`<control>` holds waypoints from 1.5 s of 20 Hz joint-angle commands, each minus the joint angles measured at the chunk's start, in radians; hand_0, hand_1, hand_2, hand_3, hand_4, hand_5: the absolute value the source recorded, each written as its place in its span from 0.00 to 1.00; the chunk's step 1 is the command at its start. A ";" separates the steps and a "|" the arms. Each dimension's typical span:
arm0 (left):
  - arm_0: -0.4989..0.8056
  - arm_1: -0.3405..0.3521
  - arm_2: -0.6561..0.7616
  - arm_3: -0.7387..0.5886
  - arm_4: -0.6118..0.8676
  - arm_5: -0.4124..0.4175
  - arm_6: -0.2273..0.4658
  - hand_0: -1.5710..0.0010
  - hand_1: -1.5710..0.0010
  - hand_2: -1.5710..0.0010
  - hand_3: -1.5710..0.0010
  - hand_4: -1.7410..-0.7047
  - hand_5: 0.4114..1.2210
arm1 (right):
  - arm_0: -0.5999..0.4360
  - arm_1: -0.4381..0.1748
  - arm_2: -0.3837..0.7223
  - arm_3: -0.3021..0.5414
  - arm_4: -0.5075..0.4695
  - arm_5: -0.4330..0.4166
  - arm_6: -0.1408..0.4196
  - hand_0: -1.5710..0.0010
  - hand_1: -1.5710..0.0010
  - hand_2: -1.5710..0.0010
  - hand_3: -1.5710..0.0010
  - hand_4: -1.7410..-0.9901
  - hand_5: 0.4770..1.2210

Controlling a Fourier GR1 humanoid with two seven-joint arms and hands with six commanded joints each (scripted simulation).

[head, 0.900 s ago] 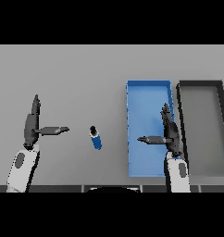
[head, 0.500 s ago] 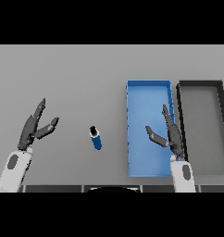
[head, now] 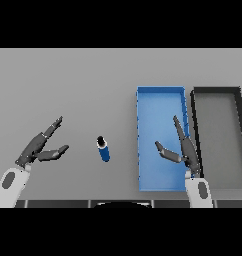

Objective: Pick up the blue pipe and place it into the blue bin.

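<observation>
Blue pipe (head: 103, 149) lies free on desk (head: 83, 85); open left hand (head: 42, 148) should close around its middle; open right hand (head: 183, 148) idles above blue bin (head: 160, 92).

A plain grey table (head: 68, 80) fills the whole view, its surface smooth and evenly lit, with no strong shadows. No wall, floor or window shows. Along the near edge runs a row of darker panels.

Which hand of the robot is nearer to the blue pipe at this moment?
The left hand. It is open beside the blue pipe on its left, apart from it. The right hand is farther, over the blue bin.
</observation>
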 commanded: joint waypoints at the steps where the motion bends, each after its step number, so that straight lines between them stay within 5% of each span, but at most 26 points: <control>1: 0.008 0.005 -0.021 -0.029 -0.008 -0.008 0.022 1.00 1.00 1.00 1.00 0.73 0.19 | -0.009 0.008 0.007 0.001 0.005 -0.003 0.017 1.00 1.00 1.00 1.00 0.72 0.14; 7: 0.024 0.006 -0.148 -0.142 -0.061 -0.052 0.181 1.00 1.00 1.00 1.00 0.66 0.08 | -0.003 0.020 0.013 -0.002 0.002 -0.002 0.007 1.00 1.00 1.00 1.00 0.69 0.13; 14: -0.014 -0.124 -0.256 -0.105 -0.162 -0.039 0.156 1.00 1.00 1.00 1.00 0.57 0.09 | -0.013 0.022 0.012 -0.007 -0.005 0.003 0.030 1.00 1.00 1.00 1.00 0.71 0.12; 25: -0.120 -0.349 -0.285 0.151 -0.243 0.043 0.103 1.00 1.00 1.00 1.00 0.61 0.11 | 0.001 0.022 -0.001 -0.011 -0.026 0.008 0.021 1.00 1.00 1.00 1.00 0.72 0.09; 30: -0.141 -0.413 -0.264 0.203 -0.175 0.012 0.059 1.00 0.97 0.89 0.93 0.55 0.23 | 0.016 0.008 -0.003 -0.019 -0.015 0.007 -0.003 1.00 1.00 1.00 1.00 0.74 0.10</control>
